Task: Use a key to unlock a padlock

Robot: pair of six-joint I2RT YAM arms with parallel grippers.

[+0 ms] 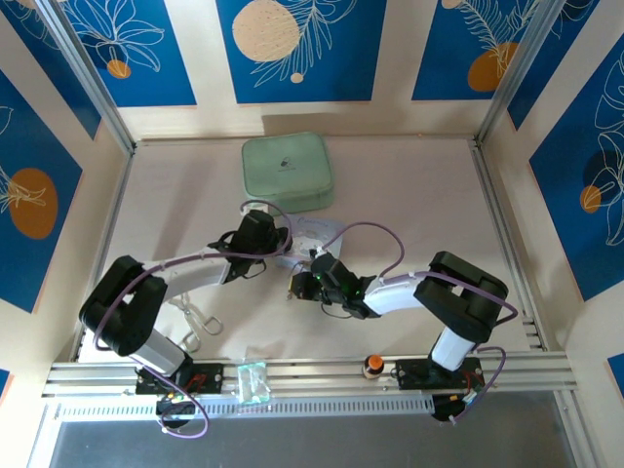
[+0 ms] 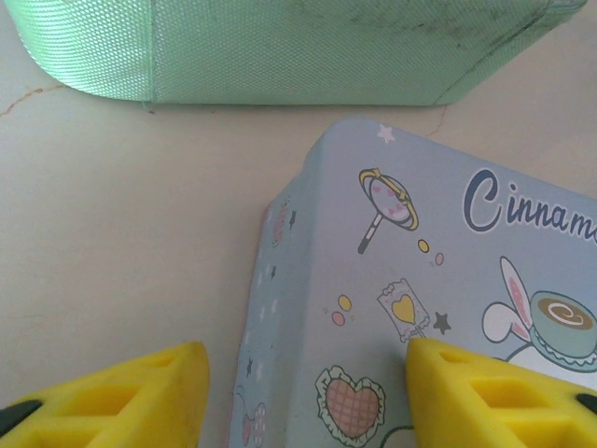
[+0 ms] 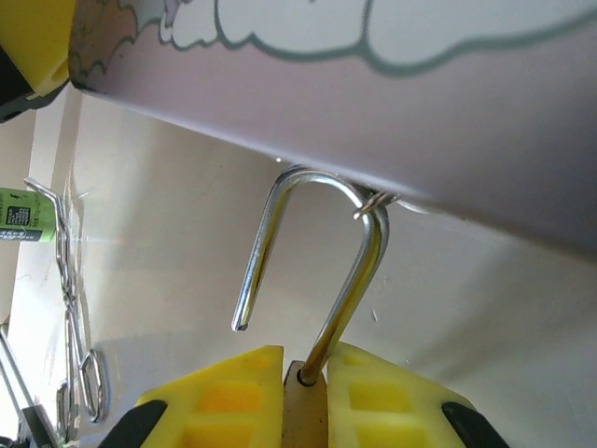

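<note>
At tin (image 3: 420,112) edge: right hand (image 3: 305,366) clamped on padlock (image 3: 304,415), shackle (image 3: 359,271) open.

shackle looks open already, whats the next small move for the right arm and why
Probably ease the padlock sideways so the shackle slides out of the wire loop on the tin. The right fingers grip the brass body, the shackle's free end is already out of it, and only its bend is hooked through that loop.
</note>
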